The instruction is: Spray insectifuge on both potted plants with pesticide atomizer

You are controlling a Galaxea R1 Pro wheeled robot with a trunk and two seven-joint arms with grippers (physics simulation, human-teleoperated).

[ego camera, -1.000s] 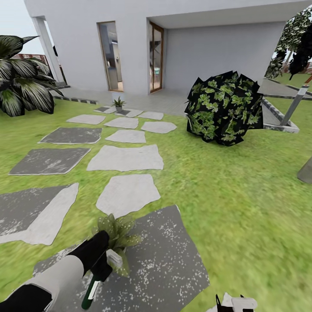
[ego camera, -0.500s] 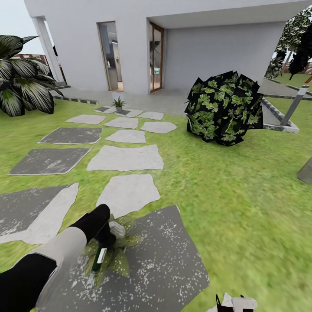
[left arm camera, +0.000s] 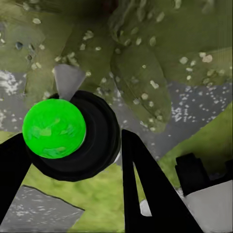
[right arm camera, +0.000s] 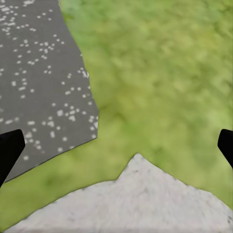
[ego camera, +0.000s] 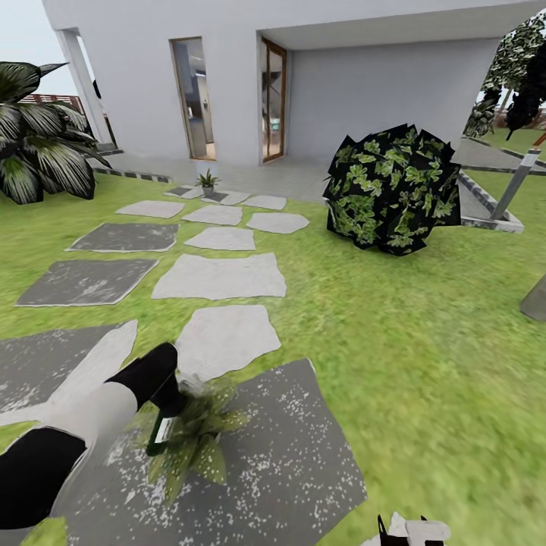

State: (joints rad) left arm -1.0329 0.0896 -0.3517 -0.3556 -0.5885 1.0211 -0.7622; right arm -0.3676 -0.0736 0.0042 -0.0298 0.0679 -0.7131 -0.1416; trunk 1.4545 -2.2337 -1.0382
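Note:
My left gripper (ego camera: 165, 396) is shut on the pesticide atomizer (ego camera: 158, 435), whose dark green and white body hangs over the near potted plant (ego camera: 199, 440). That plant sits on a dark speckled stepping stone (ego camera: 288, 455). In the left wrist view the atomizer (left arm camera: 54, 129) shows end-on as a bright green disc in a black ring between my black fingers (left arm camera: 141, 189), and the plant's speckled leaves (left arm camera: 141, 82) lie just beyond it. The second potted plant (ego camera: 206, 180) stands far off near the house. My right gripper (ego camera: 402, 528) is low at the frame's edge, open over grass (right arm camera: 155, 87).
Grey and white stepping stones (ego camera: 220, 277) lead across the lawn to the house door (ego camera: 273, 98). A big dark round bush (ego camera: 393, 189) stands at the right and a palm-like plant (ego camera: 38, 144) at the left. A grey post (ego camera: 516, 186) leans at the far right.
My left arm has carried the atomizer away from me and slightly left, across the near plant. The plant's leaves now look darker and speckled. The right gripper has not moved.

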